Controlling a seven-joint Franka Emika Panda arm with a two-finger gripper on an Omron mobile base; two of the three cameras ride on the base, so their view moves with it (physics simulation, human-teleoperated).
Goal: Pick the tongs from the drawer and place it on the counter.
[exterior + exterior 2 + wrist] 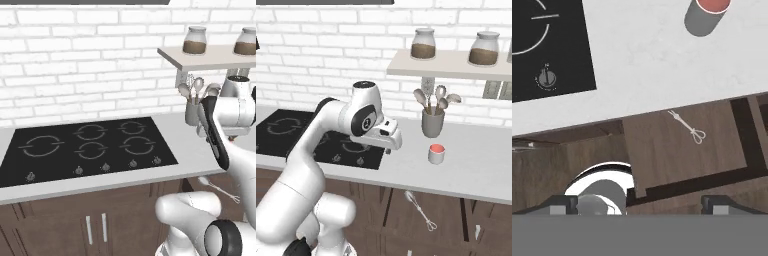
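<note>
Silvery metal, left base view: the tongs (218,188) lie at lower right on the brown floor of the open drawer (227,182), below the front edge of the light-grey counter (187,142). Black cooktop (85,147) fills centre left.
Right base view: tongs (419,209) at lower centre, slanting down-right inside the drawer (446,220); red-topped cup (436,153) and grey utensil cup (432,121) stand on the counter (481,170) above. Hand body sits mid-frame over the counter edge, well above the tongs.
Hand view: tongs (687,127) right of centre on drawer planks (677,150); gripper (639,202) at the bottom edge, fingertips set wide, nothing between them.
Handling, judged: light, stiff, thin, likely slippery. Lies flat, so little to bite. Best hold mid-arm, jaws across both arms, away from the looped tips.
</note>
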